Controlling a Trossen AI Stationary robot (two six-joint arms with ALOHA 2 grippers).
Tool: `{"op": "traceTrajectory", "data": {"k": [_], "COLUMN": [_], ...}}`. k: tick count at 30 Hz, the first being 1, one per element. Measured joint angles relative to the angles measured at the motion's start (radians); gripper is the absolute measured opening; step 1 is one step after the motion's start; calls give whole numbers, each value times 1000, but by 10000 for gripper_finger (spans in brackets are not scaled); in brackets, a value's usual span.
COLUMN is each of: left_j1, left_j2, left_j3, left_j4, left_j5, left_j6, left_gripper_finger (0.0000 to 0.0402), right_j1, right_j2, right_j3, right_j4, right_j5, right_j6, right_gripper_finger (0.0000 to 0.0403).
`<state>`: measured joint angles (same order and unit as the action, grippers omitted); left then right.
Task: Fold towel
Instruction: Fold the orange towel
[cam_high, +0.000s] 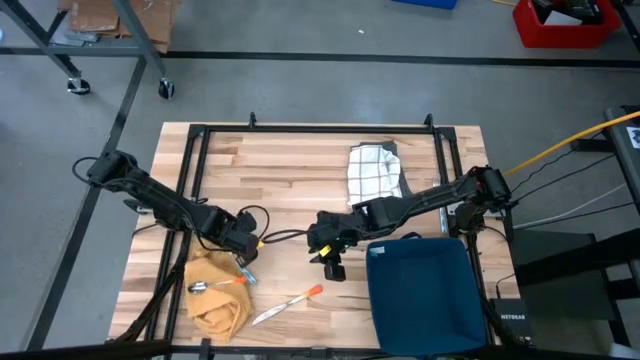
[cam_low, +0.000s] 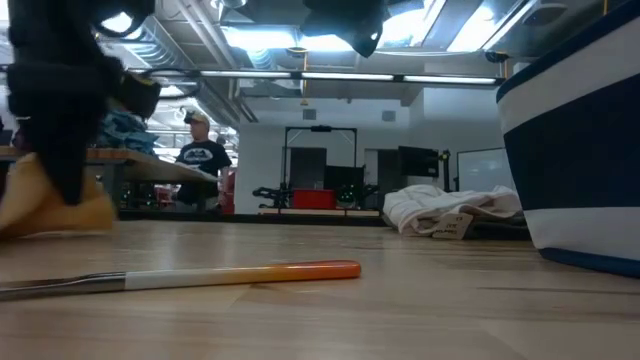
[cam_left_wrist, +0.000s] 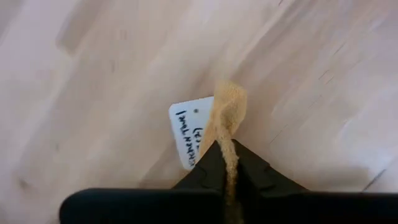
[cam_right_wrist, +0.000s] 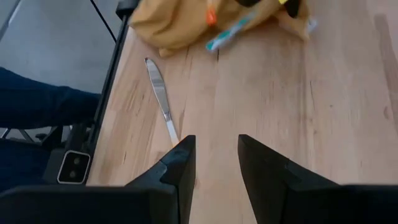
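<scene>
Currently the left gripper (cam_left_wrist: 229, 163) fingers pinch only the yellow towel (cam_high: 215, 290) corner, which may slip free; right gripper (cam_right_wrist: 214, 165) fingers stand half-open, empty.

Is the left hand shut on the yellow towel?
Yes, the left hand pinches an edge of the yellow towel between its closed fingers, just above the table.

My left gripper (cam_high: 244, 243): low near the table's left, fingers pinched together.
My right gripper (cam_high: 328, 258): mid-table, hovering, fingers (cam_right_wrist: 180, 163) parted.
</scene>
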<state>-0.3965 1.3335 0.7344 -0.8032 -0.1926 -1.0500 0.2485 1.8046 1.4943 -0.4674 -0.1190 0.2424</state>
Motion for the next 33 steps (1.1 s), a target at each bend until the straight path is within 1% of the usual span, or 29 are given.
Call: {"op": "traceTrajectory", "data": {"k": [6,14,25,33], "left_j1": [0,2,2,2], "left_j2": [-25,-115,-285,-396], "left_j3": [76,175,230,232], "left_j4": [-1,-1,8,96], "left_j5": [-120,-271,-396,-473], "left_j6": [40,93,159,228], "left_gripper_finger": [2,1,0,0], "right_j1": [0,0,0,0], "right_j2": [0,0,0,0], "right_j3": [0,0,0,0], "right_j4": [7,6,6,6], "right_j5": [0,0,0,0], "right_j6": [0,0,0,-4], "right_gripper_finger": [124,124,124,124]}}
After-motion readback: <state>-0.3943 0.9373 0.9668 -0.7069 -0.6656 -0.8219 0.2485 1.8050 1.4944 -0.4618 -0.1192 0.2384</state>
